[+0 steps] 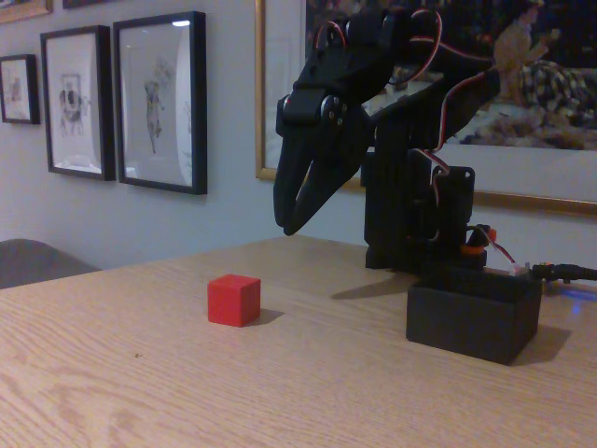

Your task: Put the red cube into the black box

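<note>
The red cube (233, 300) rests on the wooden table (187, 392), left of centre in the fixed view. To its right stands the black box (473, 320), low and rectangular, right in front of the arm's base. My black gripper (291, 222) hangs in the air above and slightly right of the cube, pointing down. Its two fingers nearly meet at the tips, with a narrow gap higher up and nothing between them. It touches neither the cube nor the box.
The tall black arm base (415, 210) with an orange-red round part (476, 241) stands behind the box. Framed pictures (159, 101) hang on the wall behind. Cables lie at the right edge (560, 273). Bare tabletop spreads in front and to the left.
</note>
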`<state>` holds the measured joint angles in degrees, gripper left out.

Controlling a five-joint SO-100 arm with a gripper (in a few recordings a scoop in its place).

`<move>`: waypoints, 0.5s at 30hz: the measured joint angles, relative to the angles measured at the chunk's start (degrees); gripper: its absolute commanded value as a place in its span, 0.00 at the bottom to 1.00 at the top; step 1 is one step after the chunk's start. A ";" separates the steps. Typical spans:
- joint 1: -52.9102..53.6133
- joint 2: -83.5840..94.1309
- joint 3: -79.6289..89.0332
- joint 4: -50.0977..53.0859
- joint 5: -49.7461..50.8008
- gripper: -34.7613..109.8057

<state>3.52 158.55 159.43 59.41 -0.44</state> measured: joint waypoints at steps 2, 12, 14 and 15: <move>0.00 0.79 0.44 0.00 0.18 0.30; -1.05 2.90 2.64 0.00 1.41 0.30; -1.76 -0.18 0.53 -0.70 3.08 0.30; -2.29 -2.72 -0.70 -0.79 3.96 0.30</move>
<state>1.23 155.83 158.73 58.62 3.52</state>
